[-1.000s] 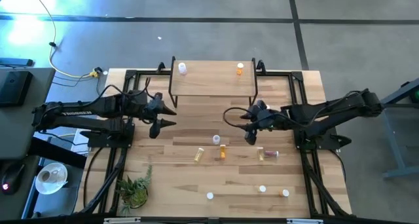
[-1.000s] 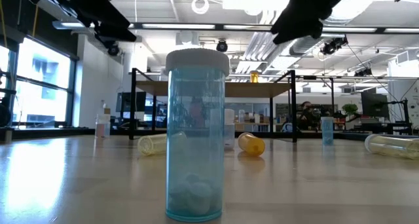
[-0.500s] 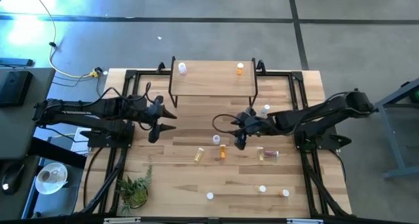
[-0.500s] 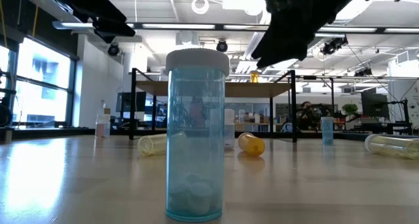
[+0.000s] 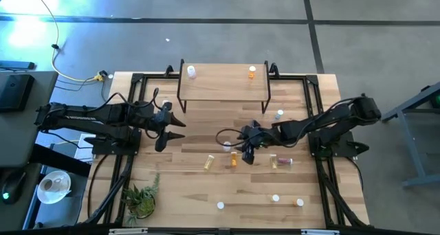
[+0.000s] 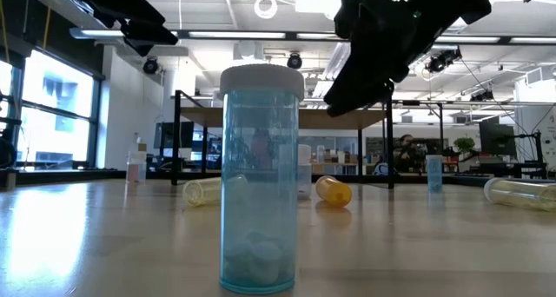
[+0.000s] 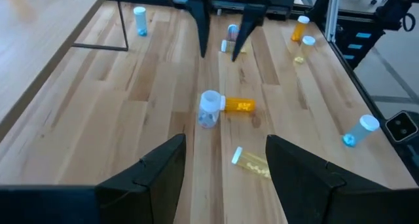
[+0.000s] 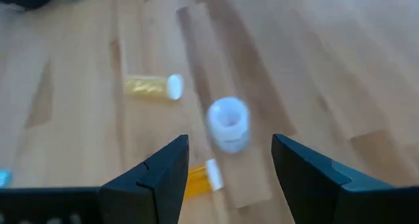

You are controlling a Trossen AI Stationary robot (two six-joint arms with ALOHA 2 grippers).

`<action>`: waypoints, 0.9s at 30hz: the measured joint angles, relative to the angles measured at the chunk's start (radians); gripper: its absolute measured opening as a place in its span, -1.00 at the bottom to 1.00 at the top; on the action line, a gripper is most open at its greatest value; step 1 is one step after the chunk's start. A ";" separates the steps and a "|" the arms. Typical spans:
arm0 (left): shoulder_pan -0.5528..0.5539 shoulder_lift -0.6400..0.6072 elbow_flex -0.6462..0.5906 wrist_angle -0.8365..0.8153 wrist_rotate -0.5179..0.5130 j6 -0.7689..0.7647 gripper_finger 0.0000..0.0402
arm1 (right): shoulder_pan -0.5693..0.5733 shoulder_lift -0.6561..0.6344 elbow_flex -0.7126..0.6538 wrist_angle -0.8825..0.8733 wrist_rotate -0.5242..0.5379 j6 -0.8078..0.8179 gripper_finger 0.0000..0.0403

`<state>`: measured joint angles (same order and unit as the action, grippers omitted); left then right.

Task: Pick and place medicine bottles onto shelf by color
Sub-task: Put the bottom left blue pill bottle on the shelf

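Note:
The shelf (image 5: 223, 84) stands at the table's far middle, with a white bottle (image 5: 191, 72) and an orange bottle (image 5: 252, 71) on its board. At mid-table a clear bottle (image 8: 228, 122) stands upright. An orange bottle (image 8: 200, 178), a yellow one (image 8: 154, 86) and an amber one (image 5: 282, 161) lie on their sides around it. My right gripper (image 5: 236, 144) is open and empty, hovering just right of the clear bottle. My left gripper (image 5: 180, 124) is open and empty, left of the shelf's near corner.
A blue bottle (image 5: 279, 115) stands right of the shelf. Three more bottles stand near the front edge (image 5: 221, 205), (image 5: 276, 198), (image 5: 300, 203). A small plant (image 5: 141, 197) sits at the near left corner. Black frame rails run along the left and right sides of the table.
My right gripper has gone toward the table's left and near edges and lower, from beside the shelf's near right leg to the clear bottle at mid-table. It stays open. No bottle has moved.

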<state>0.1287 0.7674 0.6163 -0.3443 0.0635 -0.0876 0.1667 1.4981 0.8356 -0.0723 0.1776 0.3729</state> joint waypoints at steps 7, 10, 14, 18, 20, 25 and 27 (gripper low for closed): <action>0.000 0.024 0.000 0.000 0.000 -0.014 0.01 | 0.006 0.021 0.000 -0.006 -0.049 0.124 0.04; 0.000 0.042 0.000 0.000 0.000 -0.014 0.01 | 0.023 0.021 0.001 -0.006 -0.052 0.125 0.04; 0.000 0.069 0.000 -0.001 0.000 -0.014 0.01 | 0.048 0.021 0.001 0.007 -0.047 0.110 0.04; 0.000 0.087 0.000 0.004 0.000 -0.014 0.01 | 0.079 0.021 0.001 0.100 -0.076 0.044 0.04; 0.000 0.092 0.000 0.007 0.000 -0.014 0.01 | 0.096 0.021 0.001 0.147 -0.124 -0.011 0.04; 0.000 0.095 0.000 0.032 0.000 -0.037 0.01 | 0.142 0.022 0.001 0.202 -0.213 -0.067 0.04; -0.001 0.095 0.001 0.040 0.000 -0.083 0.01 | 0.158 0.022 0.001 0.225 -0.215 -0.068 0.04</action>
<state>0.1274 0.8623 0.6170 -0.3048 0.0633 -0.1706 0.3250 1.5199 0.8364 0.1528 -0.0373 0.3054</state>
